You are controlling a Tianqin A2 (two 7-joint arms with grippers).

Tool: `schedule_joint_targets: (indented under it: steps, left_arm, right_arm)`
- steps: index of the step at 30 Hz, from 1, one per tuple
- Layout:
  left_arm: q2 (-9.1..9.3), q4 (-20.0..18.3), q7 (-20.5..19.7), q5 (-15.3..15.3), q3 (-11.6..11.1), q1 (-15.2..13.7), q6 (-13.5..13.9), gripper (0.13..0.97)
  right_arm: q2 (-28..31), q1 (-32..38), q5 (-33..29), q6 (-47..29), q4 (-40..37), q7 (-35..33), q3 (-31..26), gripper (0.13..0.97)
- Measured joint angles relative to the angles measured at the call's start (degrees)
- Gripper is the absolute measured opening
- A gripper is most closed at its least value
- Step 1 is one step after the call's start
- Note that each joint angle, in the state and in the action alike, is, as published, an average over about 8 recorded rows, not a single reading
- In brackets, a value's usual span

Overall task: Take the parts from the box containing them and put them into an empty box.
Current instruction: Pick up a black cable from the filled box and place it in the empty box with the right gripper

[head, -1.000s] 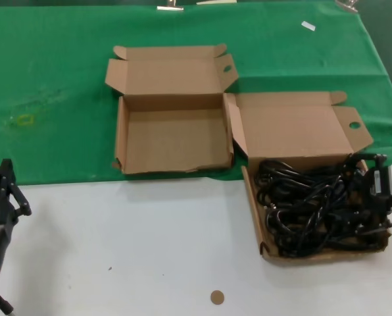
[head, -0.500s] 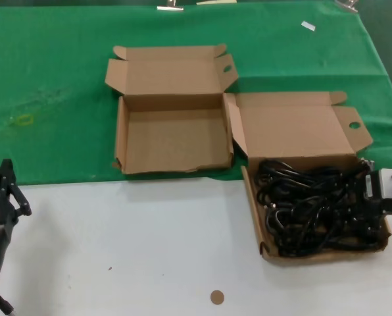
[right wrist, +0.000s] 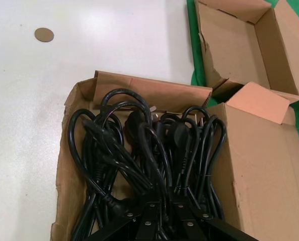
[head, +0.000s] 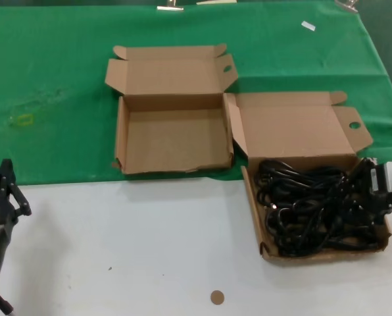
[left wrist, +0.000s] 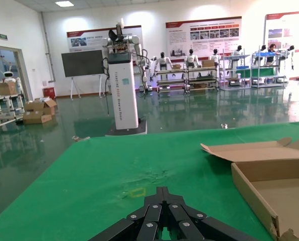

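- Right gripper (head: pixel 369 191) has edged slightly farther since a moment ago — fingers down among the power cords (head: pixel 311 207); whether it grips, I cannot tell.
- Cords remain in the right-hand box (head: pixel 324 253); empty box (head: pixel 173 164) unchanged.
- Left gripper (head: pixel 2 191) parked near-left, closed.

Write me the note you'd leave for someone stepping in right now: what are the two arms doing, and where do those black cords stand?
Right gripper: down among the power cords at the right end of the full box; whether its fingers have closed on a cord cannot be seen.
Left gripper: parked at the near left of the table, fingers shut, holding nothing.
Empty box: open on the green cloth, left of the full box, nothing inside.
Done: no cords moved across.
Left: lift each bundle out and place it in the empty box.
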Motion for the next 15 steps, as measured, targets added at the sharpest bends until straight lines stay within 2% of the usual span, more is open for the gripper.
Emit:
schedule_joint_targets:
  steps: [9,15]
  left_arm:
    - [0.0,0.0,0.0,0.0,0.0,0.0,0.0,0.144]
    - [0.0,0.0,0.0,0.0,0.0,0.0,0.0,0.144]
  right_arm:
    - [1.06,2.18,-0.69,-3.34,3.38,2.99,0.82,0.16]
    - [0.42,5.48,-1.38,-5.68,4.52,4.62,0.89,0.159]
